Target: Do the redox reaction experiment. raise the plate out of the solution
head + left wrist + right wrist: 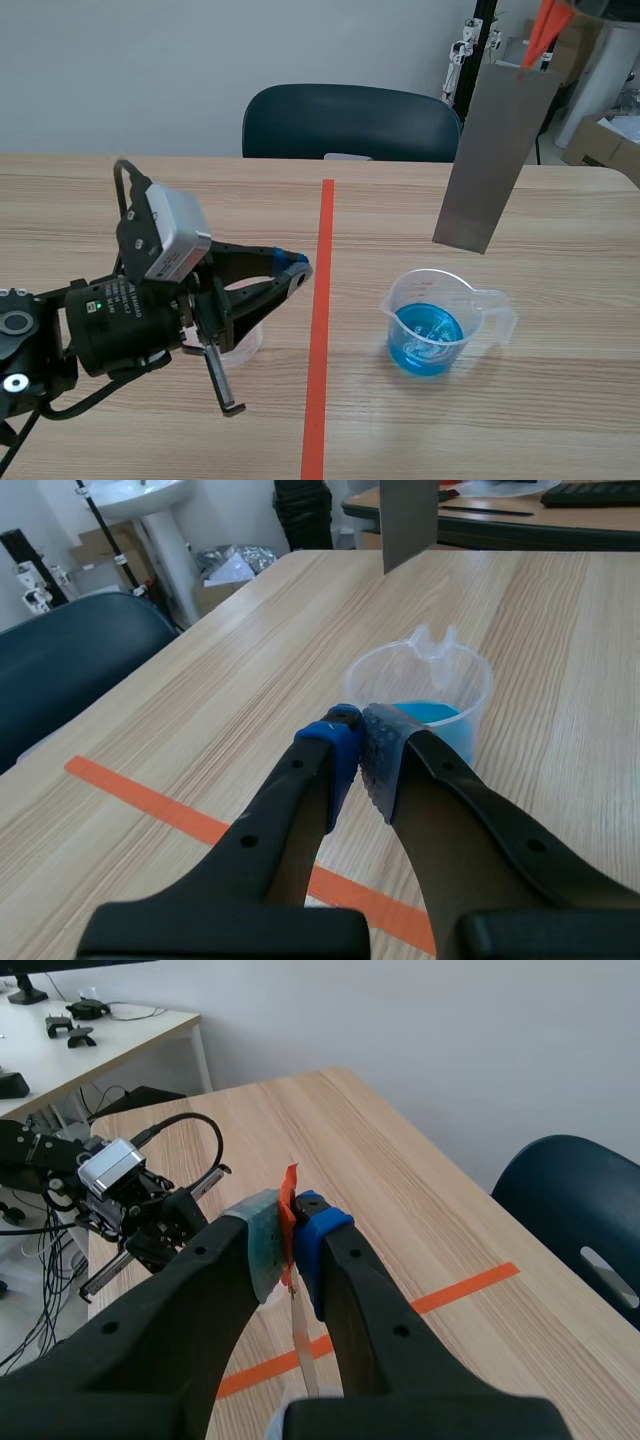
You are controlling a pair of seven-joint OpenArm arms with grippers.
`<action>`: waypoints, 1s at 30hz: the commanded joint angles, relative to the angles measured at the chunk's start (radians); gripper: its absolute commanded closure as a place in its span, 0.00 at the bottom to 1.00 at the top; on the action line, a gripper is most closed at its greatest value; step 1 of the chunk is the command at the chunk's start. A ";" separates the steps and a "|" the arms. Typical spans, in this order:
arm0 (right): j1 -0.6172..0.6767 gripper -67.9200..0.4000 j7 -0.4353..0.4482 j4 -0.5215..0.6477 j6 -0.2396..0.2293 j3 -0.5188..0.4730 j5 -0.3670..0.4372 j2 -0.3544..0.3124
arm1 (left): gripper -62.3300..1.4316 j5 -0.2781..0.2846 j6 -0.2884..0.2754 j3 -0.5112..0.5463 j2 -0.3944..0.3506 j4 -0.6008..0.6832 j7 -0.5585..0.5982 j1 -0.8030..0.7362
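Left tool [358, 730]: closed on nothing. The clear plastic beaker [440, 320] of blue solution [425, 342] stands just ahead of it on the wooden desk [560, 400].

Right tool [293, 1222]: clamped on the orange tab [289, 1192] of the flat grey metal plate [495, 150]. The plate hangs below the tool, above the beaker and fully out of the liquid.

Raise step: judged complete.

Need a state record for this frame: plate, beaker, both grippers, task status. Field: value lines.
plate: metal plate hangs upright, lower edge above the beaker, out of the liquid
beaker: clear beaker on the table, blue solution in its bottom
right gripper: right gripper shut on the plate's orange-taped top
left gripper: left gripper shut on nothing, left of the beaker, apart from it
task status: plate looks raised clear
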State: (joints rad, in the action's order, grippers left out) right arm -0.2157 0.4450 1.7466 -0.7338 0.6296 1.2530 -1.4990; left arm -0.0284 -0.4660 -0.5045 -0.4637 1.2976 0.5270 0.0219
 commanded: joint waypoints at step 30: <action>-0.016 0.99 0.014 0.008 -0.012 -0.016 0.034 -0.010 | 0.92 0.009 -0.010 -0.045 0.084 -0.056 -0.031 0.100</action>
State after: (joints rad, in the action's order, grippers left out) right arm -0.2157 0.4446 1.7466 -0.7338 0.6296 1.2724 -1.4990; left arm -0.0288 -0.4728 -0.5533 -0.3950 1.2297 0.4820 0.1139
